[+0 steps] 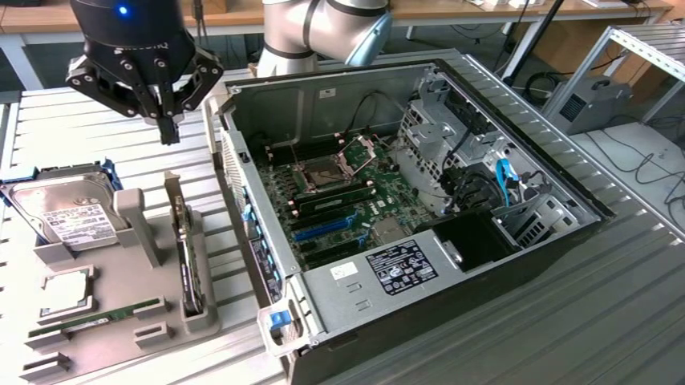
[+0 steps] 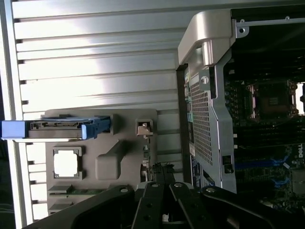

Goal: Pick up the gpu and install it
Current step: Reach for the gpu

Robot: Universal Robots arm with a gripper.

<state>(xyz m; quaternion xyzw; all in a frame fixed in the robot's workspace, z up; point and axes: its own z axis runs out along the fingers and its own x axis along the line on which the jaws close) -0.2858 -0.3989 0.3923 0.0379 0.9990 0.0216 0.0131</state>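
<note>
- Exterior view: the tool (image 1: pixel 168 132) hangs over the desk (image 1: pixel 64 128), narrow, its fingers pressed together with nothing between them.
- The gpu (image 1: pixel 191 261) stands on edge in the grey holder (image 1: pixel 128 216), below the tool and well apart from its tips. The open computer case (image 1: pixel 428 200) is beside it.
- The hard drive (image 1: pixel 64 212) lies lower too, on the side away from the case — not the target.
- Wrist view: the gpu (image 2: pixel 147 152) shows edge-on just ahead of the tool, between the holder's body and the case wall.
- The step in hand looks like the approach. It would go best with the fingers spread across the card's thin edge and a straight descent — gripping board and shroud, clear of the holder's posts.
</note>
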